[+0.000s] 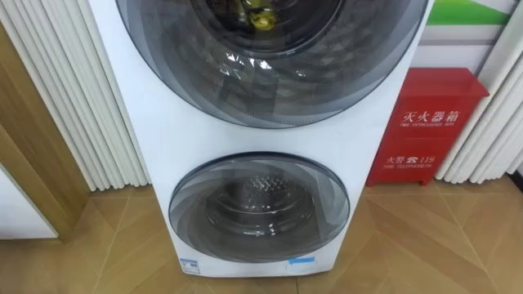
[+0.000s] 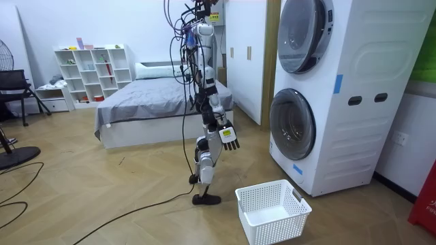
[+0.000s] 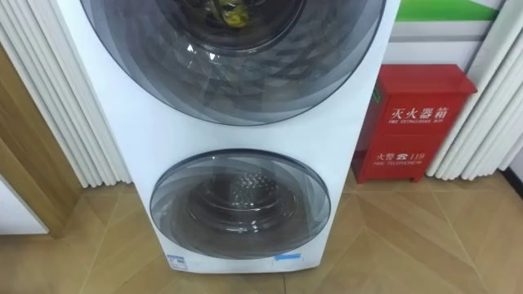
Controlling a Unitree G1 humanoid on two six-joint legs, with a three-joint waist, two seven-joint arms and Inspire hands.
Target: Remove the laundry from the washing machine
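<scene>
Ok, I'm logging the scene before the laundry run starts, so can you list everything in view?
washing machine: one, white, two stacked round doors, both shut, facing the robot
yellow item: one, inside the upper drum, behind the glass
laundry basket: one, white, on the floor in front of the machine
fire extinguisher box: one, red, on the floor right of the machine
bed: one, grey, behind the robot
shelf unit: one, white, against the far wall
chair: one, black, room view's left
fan: one, black, room view's left edge
right robot hand: one, open, hanging at its side
</scene>
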